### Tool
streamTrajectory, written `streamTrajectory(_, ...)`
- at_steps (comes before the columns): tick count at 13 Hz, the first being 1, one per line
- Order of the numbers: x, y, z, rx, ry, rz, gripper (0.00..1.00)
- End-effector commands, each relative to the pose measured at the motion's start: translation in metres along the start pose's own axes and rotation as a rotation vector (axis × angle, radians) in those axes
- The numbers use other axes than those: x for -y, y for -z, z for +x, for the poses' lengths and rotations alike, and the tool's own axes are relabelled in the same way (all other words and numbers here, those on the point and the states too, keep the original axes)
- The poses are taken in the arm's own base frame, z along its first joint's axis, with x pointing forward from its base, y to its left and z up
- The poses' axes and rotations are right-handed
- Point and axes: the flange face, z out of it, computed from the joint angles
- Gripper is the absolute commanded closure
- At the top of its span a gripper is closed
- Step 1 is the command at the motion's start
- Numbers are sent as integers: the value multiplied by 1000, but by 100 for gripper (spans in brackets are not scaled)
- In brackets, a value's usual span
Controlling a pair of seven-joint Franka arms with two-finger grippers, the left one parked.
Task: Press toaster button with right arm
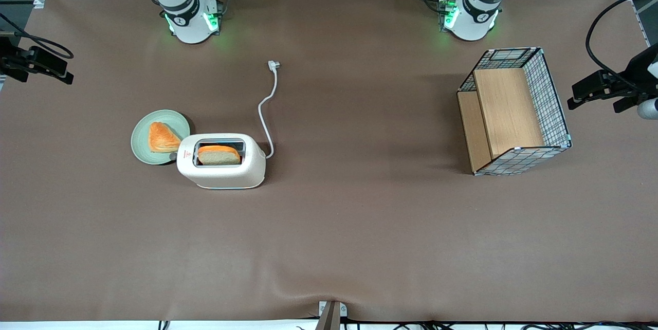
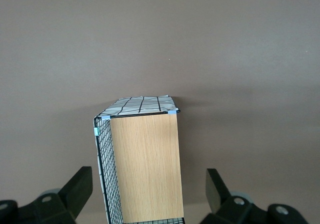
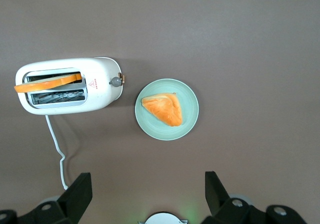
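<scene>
A matte brown cloth covers the table (image 1: 329, 248), smooth apart from a soft ripple at the bottom edge of the front view. Just below mid-height of that view, toward the working arm's end, stands the toaster (image 1: 221, 170). It is a cream-white shell with rounded corners, a faintly speckled finish and two long top slots. An orange-crusted bread slice (image 1: 219, 155) stands up out of the slot nearer the front camera. The toaster button (image 1: 173, 156) is a small grey knob that juts from the narrow end by the red logo.

Just beside that end, slightly farther from the camera, sits a round pale-green plate (image 1: 140, 137). It is glossy and holds a triangular piece of toast (image 1: 163, 138). A thin white cord (image 1: 264, 109) curls from the toaster's other end toward the upper part of the view and ends in a plug (image 1: 273, 65).

Toward the parked arm's end lies a wire-mesh basket (image 1: 552, 98), a black grid with light wooden panels inside.

At the top edge is the right arm (image 1: 187, 16), glossy white with a green glow at its base. Its gripper (image 3: 147, 184) hangs high over the table near that base, well apart from the toaster button (image 3: 116, 81). Its angular black fingers (image 3: 77, 194) are spread wide and hold nothing.
</scene>
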Motion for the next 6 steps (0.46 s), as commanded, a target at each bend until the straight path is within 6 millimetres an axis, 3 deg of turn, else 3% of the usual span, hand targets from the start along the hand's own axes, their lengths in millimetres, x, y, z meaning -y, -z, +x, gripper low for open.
streamTrajectory(1,0,4,3,6,-20,-16,0)
streamTrajectory(6,-9,-3,9,23,-28,-12,0)
